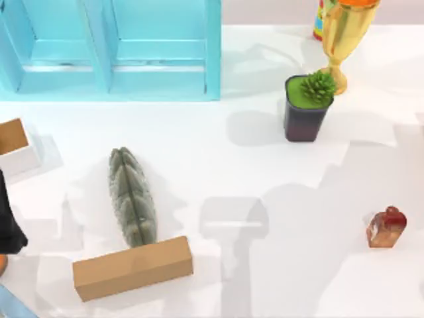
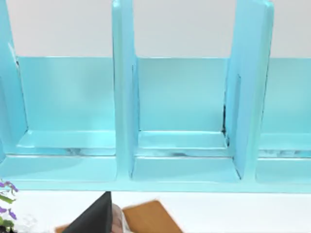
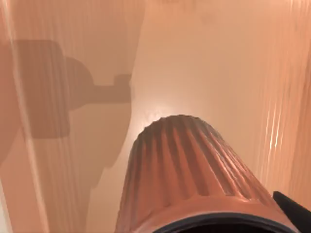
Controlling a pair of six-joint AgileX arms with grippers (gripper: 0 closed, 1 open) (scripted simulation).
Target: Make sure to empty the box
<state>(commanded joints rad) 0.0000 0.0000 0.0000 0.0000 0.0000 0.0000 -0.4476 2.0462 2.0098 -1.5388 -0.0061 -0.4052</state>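
Left wrist view, nearest first: a black wedge of my left gripper (image 2: 96, 219) sits low in the picture, and I cannot tell whether it is released or clenched. Just beside it lies a brown panel (image 2: 146, 218) with a pale edge, which I take to be the floor of a box, though I can't be sure. A sprig of purple flowers (image 2: 6, 203) pokes in at the side. Beyond stands the blue shelf (image 2: 182, 121), its compartments bare.

In the right wrist view, a ribbed orange thing (image 3: 187, 170) sits close under the camera, with a dark sliver (image 3: 293, 209) beside it that may be part of my right gripper. Whether that gripper clasps the thing or is loose, I cannot tell.

In the top view, my left arm (image 1: 8, 222) is at the table's left edge. A box (image 1: 20, 160), white-walled and brown inside, lies just beyond it toward the shelf, mouth up and partly cut off by the picture's edge. The part of its floor I can see looks bare. The right arm is plainly the nearer one to the box I am to empty, whose brown walls its camera shows.

On the open table lie a cardboard block (image 1: 132, 267), with a grey-green ribbed object (image 1: 132, 195) touching it, its long axis running away toward the shelf. To the right sits a small red-brown piece (image 1: 386, 227). Farther off stand a potted plant (image 1: 306, 109) and a gold trophy (image 1: 344, 40).

I judge that any reach into the box should be my right arm's.
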